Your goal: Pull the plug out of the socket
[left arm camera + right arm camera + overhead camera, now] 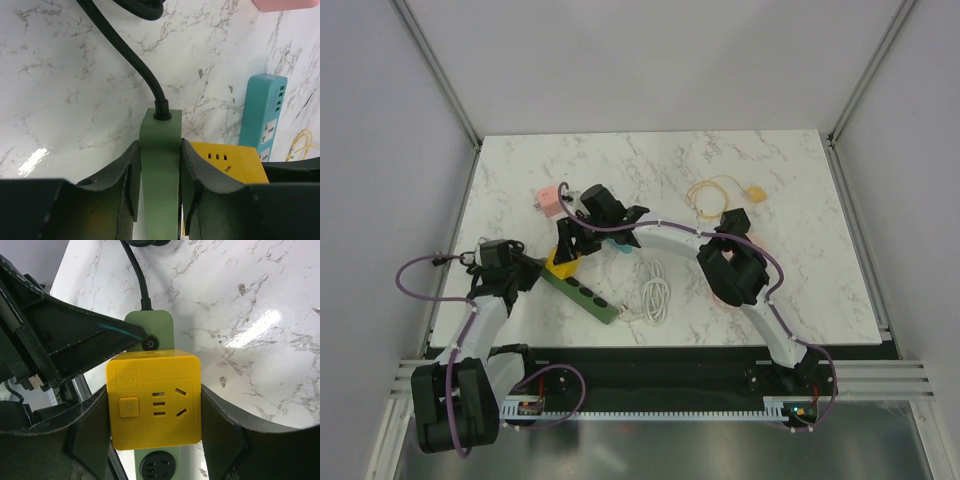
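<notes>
Dark fingers [87, 432] of the right gripper [155, 425] are filling the bottom of the right wrist view, pressing against both sides of the yellow plug [160, 375], so this gripper is clamping the cube. That plug is sitting on the end of the green power strip [150, 322], just beside the strip's round switch, and a free round socket is showing below it. Opposite, the left gripper [160, 185] is squeezing the narrow end of the same strip between its two pads, close to where the black cord [125, 55] is entering it. From above, plug and strip are lying toward the left edge of the marble table [800, 280], the strip running diagonally toward the near edge. Just beyond the plug, a teal power strip [262, 115] is resting on the marble, and a pink block [548, 203] is sitting farther back. Near the strip's free end a white cable coil [655, 295] is lying, and a yellow cable [713, 193] is looping well apart toward the far edge.
</notes>
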Motion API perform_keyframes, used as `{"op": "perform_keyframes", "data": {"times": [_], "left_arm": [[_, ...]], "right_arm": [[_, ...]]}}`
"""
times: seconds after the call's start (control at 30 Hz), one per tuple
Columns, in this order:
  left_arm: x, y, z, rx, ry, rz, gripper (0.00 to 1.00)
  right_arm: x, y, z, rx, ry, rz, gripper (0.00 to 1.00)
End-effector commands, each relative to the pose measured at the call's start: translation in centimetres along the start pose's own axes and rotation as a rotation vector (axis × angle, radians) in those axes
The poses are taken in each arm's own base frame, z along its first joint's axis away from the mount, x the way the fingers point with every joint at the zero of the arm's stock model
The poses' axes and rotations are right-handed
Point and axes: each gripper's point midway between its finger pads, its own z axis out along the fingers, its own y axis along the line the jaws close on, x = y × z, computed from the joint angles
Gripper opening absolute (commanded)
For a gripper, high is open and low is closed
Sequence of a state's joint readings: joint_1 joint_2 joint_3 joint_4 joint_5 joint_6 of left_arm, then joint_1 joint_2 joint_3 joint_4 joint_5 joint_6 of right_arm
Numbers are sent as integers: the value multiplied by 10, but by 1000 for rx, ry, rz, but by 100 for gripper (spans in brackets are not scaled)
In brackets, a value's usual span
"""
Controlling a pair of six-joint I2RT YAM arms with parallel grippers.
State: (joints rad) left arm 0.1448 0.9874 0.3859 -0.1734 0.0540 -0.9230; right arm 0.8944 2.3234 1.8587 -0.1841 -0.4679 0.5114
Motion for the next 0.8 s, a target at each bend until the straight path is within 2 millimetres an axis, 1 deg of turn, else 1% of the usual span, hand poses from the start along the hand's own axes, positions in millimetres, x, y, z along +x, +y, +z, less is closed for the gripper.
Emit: {"op": "perform_keyframes", "data": {"times": [0.0,0.03,0.07,0.13,0.17,0.2,0.23,0.27,0.3,0.4,0.43,0.47,0.5,0.6,0.67,0.73,0.77], "left_arm": [[-7,30,0,-120,-48,40,2],[-7,30,0,-118,-50,42,2],[-7,30,0,-118,-50,42,2],[-7,30,0,-120,-48,40,2],[-7,31,1,-124,-47,40,2],[-7,31,1,-126,-45,41,2],[-7,31,1,-126,-45,43,2],[-7,31,2,-129,-44,45,2],[-6,32,2,-133,-44,44,2],[-8,32,1,-133,-53,43,2],[-9,31,1,-131,-55,45,2],[-10,30,0,-129,-60,44,2],[-11,30,-1,-126,-64,44,2],[-9,30,0,-127,-58,46,2],[-8,31,1,-130,-52,46,2],[-8,31,1,-131,-49,46,2],[-8,32,1,-131,-51,48,2]], "right_arm": [[-60,-7,-34,107,-138,-109,0],[-64,-7,-37,99,-144,-109,0],[-71,-14,-44,100,-156,-87,0],[-75,-15,-49,62,-158,-48,0],[-80,-21,-54,55,-171,-30,0],[-88,-19,-58,27,-200,-23,0],[-82,-25,-57,17,-193,1,0],[-83,-26,-61,-14,-197,15,0],[-85,-25,-60,-35,-210,37,0],[-76,-31,-51,-40,-183,52,0],[-77,-29,-50,-46,-182,49,0],[-74,-27,-45,-46,-172,46,0],[-73,-27,-45,-37,-169,37,0],[-73,-19,-44,-13,-171,9,0],[-76,-15,-48,-5,-181,-14,0],[-80,-15,-52,18,-190,-31,0],[-85,-12,-58,24,-202,-44,0]]}}
